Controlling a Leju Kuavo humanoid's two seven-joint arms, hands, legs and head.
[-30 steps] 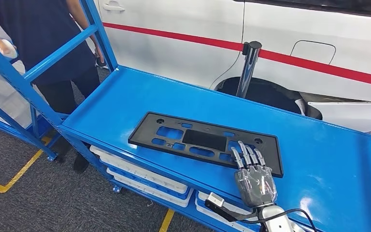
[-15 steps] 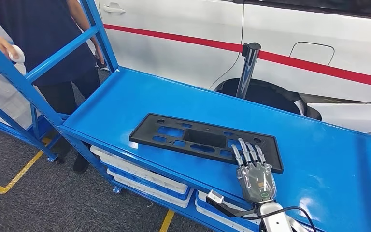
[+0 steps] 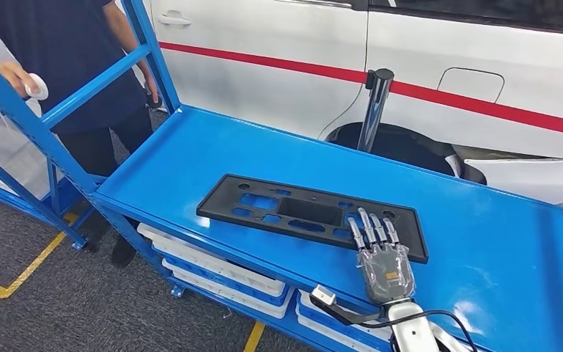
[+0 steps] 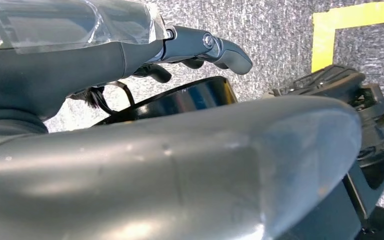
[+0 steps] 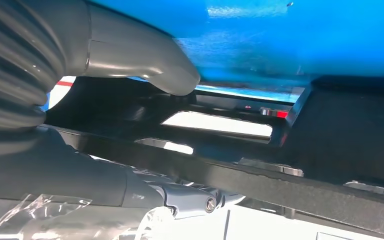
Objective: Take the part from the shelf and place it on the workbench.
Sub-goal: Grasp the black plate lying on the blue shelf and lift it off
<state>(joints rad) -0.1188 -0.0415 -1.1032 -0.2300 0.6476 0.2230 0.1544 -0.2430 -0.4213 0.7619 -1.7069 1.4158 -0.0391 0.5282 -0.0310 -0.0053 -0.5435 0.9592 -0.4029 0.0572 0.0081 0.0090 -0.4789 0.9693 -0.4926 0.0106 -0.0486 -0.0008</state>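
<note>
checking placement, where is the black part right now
In the head view the black part is held above the blue workbench, near its front edge, with the right hand over its right end.

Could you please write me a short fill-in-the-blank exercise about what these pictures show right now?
1. The black part is held above the ____ workbench.
2. The right robot hand has its fingers on the part's ____ end, as the robot sees it.
3. Behind the workbench stands a white car with a ____ stripe.
4. White trays sit ____ the workbench top.

Missing words: blue; right; red; under
</note>
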